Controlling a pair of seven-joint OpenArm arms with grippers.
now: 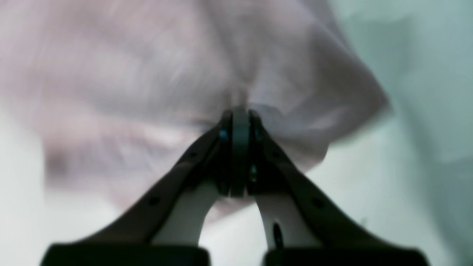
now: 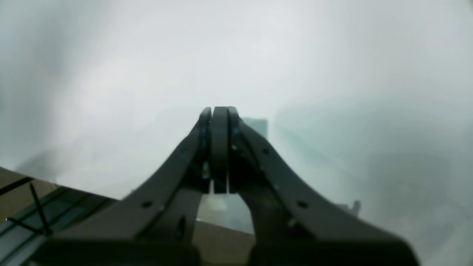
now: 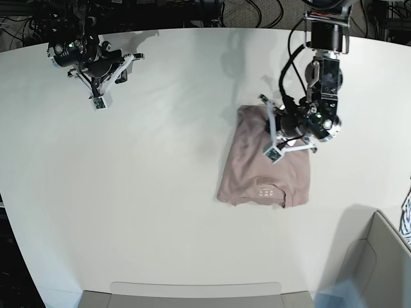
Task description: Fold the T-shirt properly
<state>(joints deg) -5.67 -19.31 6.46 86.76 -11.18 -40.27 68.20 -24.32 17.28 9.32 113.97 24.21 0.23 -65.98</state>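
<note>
The left wrist view is badly blurred. The pink T-shirt (image 3: 264, 168) lies folded on the white table (image 3: 160, 160), its small white neck label (image 3: 264, 190) too tiny to read. The left gripper (image 1: 240, 112) pinches the shirt's fabric, while the right gripper (image 2: 219, 110) is closed on nothing, well apart.

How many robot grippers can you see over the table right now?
2. The left gripper is shut on the T-shirt at the base view's right; the right gripper is shut and empty, over bare table at upper left.

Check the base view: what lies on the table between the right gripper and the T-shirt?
Nothing: in the base view only bare white table separates the right gripper from the T-shirt.
</note>
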